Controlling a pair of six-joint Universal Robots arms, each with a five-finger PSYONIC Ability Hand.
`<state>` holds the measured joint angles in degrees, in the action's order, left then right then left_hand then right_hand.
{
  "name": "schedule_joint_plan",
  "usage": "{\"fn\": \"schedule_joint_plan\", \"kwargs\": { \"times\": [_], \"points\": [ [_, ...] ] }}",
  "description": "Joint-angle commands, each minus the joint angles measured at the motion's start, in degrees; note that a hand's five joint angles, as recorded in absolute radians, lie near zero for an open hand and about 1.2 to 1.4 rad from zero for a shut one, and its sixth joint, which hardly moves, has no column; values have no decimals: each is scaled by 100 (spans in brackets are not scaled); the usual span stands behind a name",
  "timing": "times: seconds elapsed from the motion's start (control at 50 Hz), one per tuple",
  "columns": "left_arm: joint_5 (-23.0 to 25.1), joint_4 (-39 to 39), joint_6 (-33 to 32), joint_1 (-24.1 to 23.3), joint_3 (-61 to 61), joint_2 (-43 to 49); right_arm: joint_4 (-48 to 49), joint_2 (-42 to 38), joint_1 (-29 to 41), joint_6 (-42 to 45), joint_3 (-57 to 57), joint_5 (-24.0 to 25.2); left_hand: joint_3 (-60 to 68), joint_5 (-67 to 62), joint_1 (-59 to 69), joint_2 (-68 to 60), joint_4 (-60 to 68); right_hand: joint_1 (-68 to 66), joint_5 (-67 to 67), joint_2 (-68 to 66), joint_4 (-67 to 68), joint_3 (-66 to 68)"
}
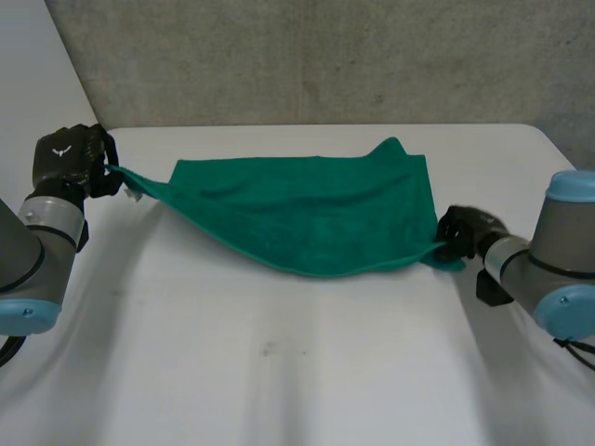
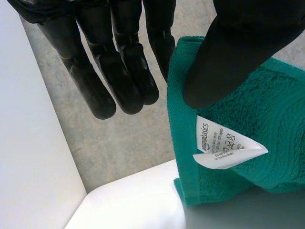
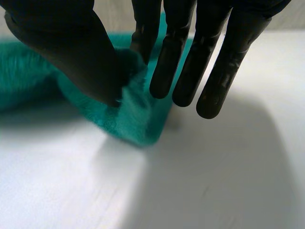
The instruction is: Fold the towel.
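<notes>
A green towel (image 1: 307,214) stretches between the robot's two hands over the white table (image 1: 279,381) — we see it in the head view pulled out wide, its far edge lying flat on the tabletop and its near edge sagging in a shallow curve between the two held corners. The left hand (image 1: 70,158) grips the towel's near left corner and holds it raised off the table, so the cloth slopes up from the towel's middle to that corner. In the left wrist view the thumb (image 2: 238,52) presses on the towel's corner, just above a white care label (image 2: 224,148) sewn at the towel's hem and curled at its end. The fingers (image 2: 119,76) reach straight out beside the towel's edge, and whether the nearest of them backs the thumb behind the cloth we cannot quite make out. The right hand (image 1: 465,234) grips the towel's near right corner, low — close over the table. In the right wrist view its thumb and one finger pinch a bunched fold of the towel's corner between them, while the remaining fingers hang straight beside the towel, touching neither it nor the table. The towel's far right corner peaks up in a small ridge. Behind the towel's far edge rises a grey concrete wall (image 1: 325,56).
</notes>
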<state>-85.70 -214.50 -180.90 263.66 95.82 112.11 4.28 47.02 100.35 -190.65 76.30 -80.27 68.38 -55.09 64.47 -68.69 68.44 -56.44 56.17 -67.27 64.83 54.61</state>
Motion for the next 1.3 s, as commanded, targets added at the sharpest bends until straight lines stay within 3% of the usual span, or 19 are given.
{"fn": "schedule_joint_plan", "kwargs": {
  "times": [0.02,0.12,0.18,0.3,0.4,0.56,0.68,0.74,0.76,0.84,1.02,1.3],
  "points": [
    [1,154,-25,10,77,-127,170,1194,-60,379,315,-103,1162,-1491,1553,-1131,1156,-2356,1383,-1273,1517,2539],
    [27,689,-33,19,200,-444,-374,1844,-68,1809,429,222,1162,-1491,1553,-1131,1156,-2356,1383,-1273,1517,2539],
    [27,1208,-86,54,323,-751,-1059,2249,-112,3312,543,214,1162,-1491,1553,-1131,1156,-2356,1383,-1273,1517,2539],
    [53,2245,-455,378,657,-1261,-2228,2864,-288,5964,1043,-259,1162,-1491,1553,-1131,1156,-2356,1383,-1273,1517,2539],
    [141,3151,-929,467,1096,-1806,-2722,3102,-297,6988,1449,-753,1162,-1491,1553,-1131,1156,-2356,1383,-1273,1517,2539],
    [554,3257,-974,423,1431,-1965,-2214,2971,-218,6946,1484,-789,1162,-1491,1553,-1131,1156,-2356,1383,-1273,1517,2539],
    [563,2722,-983,327,1176,-1368,-1370,1734,-69,6551,801,-833,1162,-1491,1553,-1131,1156,-2356,1383,-1273,1517,2539],
    [537,2334,-948,168,868,-936,-1325,1600,-16,6471,693,-824,1162,-1491,1553,-1131,1156,-2356,1383,-1273,1517,2539],
    [519,2204,-930,107,764,-797,-1159,1086,132,6123,162,-832,1162,-1491,1553,-1131,1156,-2356,1383,-1273,1517,2539],
    [467,1711,-939,-148,96,-6,-956,468,186,5848,-543,-920,1162,-1491,1553,-1131,1156,-2356,1383,-1273,1517,2539],
    [-535,1482,-974,-500,-2152,1803,-648,-702,195,5812,-2293,-1131,1162,-1491,1553,-1131,1156,-2356,1383,-1273,1517,2539],
    [-536,1385,-991,-570,-4009,3264,-437,-2363,274,5847,-4693,-1228,1162,-1491,1553,-1131,1156,-2356,1383,-1273,1517,2539]
  ]
}}
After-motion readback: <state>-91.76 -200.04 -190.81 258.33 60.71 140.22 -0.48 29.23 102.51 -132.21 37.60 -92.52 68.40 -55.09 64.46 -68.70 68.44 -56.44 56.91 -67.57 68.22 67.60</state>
